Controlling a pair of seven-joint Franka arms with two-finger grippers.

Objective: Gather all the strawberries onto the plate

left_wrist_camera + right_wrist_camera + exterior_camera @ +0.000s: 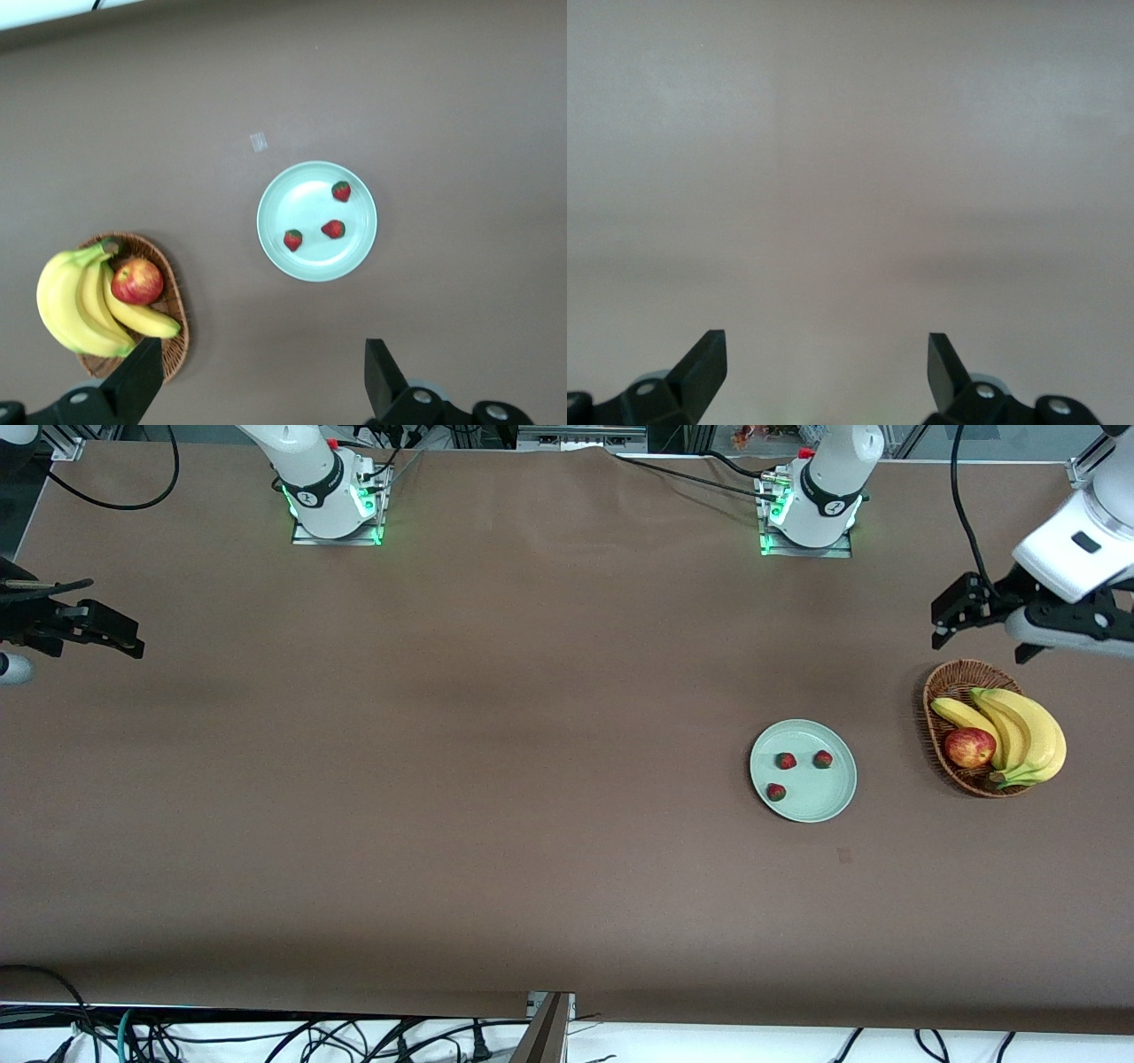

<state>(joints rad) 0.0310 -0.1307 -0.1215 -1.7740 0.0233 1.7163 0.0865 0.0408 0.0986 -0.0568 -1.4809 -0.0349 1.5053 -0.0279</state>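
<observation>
The pale mint-green plate lies on the brown table toward the left arm's end. All three strawberries lie in it, apart from each other. The left wrist view shows the plate and the three strawberries. My left gripper is open and empty, in the air over the table beside the wicker basket; it also shows in the left wrist view. My right gripper is open and empty over bare table at the right arm's end; it also shows in the right wrist view.
A brown wicker basket stands beside the plate, toward the left arm's end, holding bananas and a red apple. A small mark is on the table nearer the camera than the plate. Cables hang along the table's front edge.
</observation>
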